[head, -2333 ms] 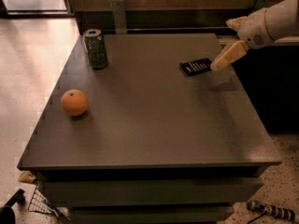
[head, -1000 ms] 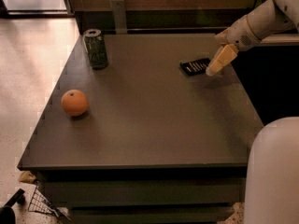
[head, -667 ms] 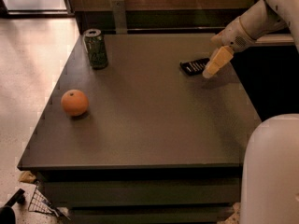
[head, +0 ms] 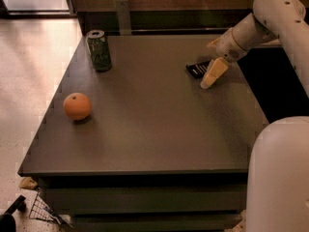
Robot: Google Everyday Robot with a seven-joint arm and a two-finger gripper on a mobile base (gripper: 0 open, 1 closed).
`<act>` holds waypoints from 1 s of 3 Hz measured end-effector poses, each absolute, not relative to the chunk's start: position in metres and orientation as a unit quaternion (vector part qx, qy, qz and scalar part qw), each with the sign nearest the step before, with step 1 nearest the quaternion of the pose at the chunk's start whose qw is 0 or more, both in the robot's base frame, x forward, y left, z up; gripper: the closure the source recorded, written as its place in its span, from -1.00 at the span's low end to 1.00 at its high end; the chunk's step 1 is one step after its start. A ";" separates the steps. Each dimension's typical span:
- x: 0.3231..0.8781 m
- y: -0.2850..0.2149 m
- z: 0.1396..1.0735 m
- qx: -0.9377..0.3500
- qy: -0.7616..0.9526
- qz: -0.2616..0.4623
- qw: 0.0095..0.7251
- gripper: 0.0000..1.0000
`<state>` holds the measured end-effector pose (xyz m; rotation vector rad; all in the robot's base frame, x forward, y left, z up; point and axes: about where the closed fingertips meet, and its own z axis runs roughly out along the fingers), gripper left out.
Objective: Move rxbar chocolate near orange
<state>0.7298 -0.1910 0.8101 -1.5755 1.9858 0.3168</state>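
Observation:
The rxbar chocolate (head: 197, 69), a small flat black wrapper with white lettering, lies on the dark table (head: 159, 124) at the far right. My gripper (head: 208, 82) reaches in from the upper right and points down at the table, right beside the bar's right end and partly over it. The orange (head: 77, 106) sits near the table's left edge, far from the bar and the gripper.
A green drink can (head: 99, 50) stands upright at the table's back left corner. A white arm segment (head: 280, 173) fills the lower right corner. A pale floor lies to the left, and a wire object (head: 41, 209) sits below the table's front left corner.
My gripper has moved left and down, from beside the bar's right end to lower against it. The white arm segment has risen into the lower right. The bar, orange and can have not moved.

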 end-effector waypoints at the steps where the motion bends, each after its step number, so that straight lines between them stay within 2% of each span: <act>1: 0.734 -0.190 0.800 -0.588 0.745 0.130 0.287 -0.57; 3: 0.734 -0.190 0.810 -0.588 0.745 0.130 0.287 0.35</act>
